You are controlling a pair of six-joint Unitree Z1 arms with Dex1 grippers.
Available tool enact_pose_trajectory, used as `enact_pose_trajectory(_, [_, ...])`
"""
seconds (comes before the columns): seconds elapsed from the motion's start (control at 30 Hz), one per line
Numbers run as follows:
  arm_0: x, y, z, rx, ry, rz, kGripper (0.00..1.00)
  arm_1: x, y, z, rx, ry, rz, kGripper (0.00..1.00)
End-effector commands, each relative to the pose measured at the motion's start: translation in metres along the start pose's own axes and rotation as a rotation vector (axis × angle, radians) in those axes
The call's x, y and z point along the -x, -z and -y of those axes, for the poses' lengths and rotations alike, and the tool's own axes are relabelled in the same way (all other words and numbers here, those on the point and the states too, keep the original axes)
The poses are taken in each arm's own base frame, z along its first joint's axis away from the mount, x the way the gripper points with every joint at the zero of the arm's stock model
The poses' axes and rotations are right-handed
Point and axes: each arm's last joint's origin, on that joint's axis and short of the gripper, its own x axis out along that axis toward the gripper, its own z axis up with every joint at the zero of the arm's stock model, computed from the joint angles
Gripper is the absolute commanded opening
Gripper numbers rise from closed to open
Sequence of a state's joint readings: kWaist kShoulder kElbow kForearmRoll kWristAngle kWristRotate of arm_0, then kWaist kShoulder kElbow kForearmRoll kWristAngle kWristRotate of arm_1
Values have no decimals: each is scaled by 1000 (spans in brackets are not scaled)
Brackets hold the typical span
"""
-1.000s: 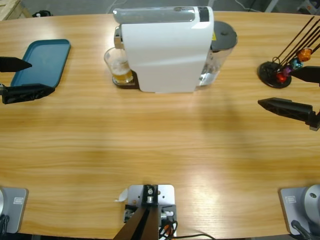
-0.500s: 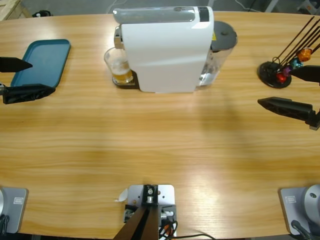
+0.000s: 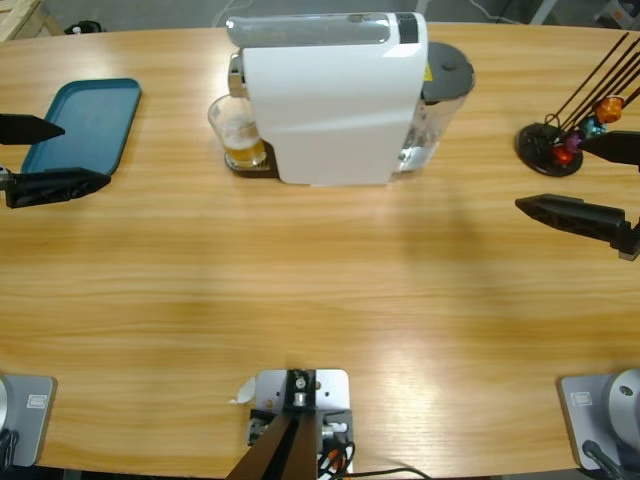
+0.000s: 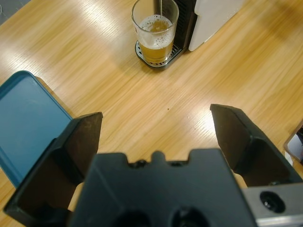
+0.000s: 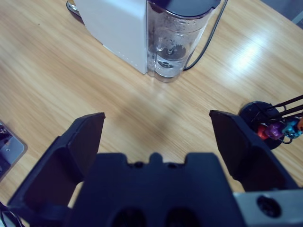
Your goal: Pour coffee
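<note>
High view shows a white coffee machine (image 3: 335,95) at about 12 o'clock on the wooden table (image 3: 320,290), with a clear glass (image 3: 236,130) on its drip tray at its 9 o'clock side. The coffee (image 3: 244,150), amber with pale foam on top, fills only the bottom part of that glass; in the left wrist view a thin stream runs down into it. A clear water tank (image 3: 437,95) with a dark lid sits against the machine's 3 o'clock side. The left gripper (image 3: 35,158) hangs at 9 o'clock, its jaws spread wide with nothing between them, just beside the near end of a teal tray (image 3: 85,120). The right gripper (image 3: 585,180) hangs at 3 o'clock, jaws likewise wide apart and empty, near a black capsule stand (image 3: 565,140) holding orange, red and blue capsules (image 3: 590,125). Both grippers are well apart from the glass.
</note>
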State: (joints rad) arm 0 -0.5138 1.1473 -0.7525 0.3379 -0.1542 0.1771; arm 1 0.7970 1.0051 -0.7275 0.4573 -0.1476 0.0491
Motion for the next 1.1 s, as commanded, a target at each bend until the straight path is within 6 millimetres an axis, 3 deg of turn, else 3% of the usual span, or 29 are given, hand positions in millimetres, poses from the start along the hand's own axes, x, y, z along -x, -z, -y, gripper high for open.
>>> enact_pose_trajectory(0.03, [-11, 5, -2, 26, 3, -45, 991, -7, 11, -1, 22, 2, -35, 996])
enact_pose_trajectory(1.1, [-8, 7, -2, 39, 2, -39, 991, -7, 12, -1, 22, 1, -32, 996])
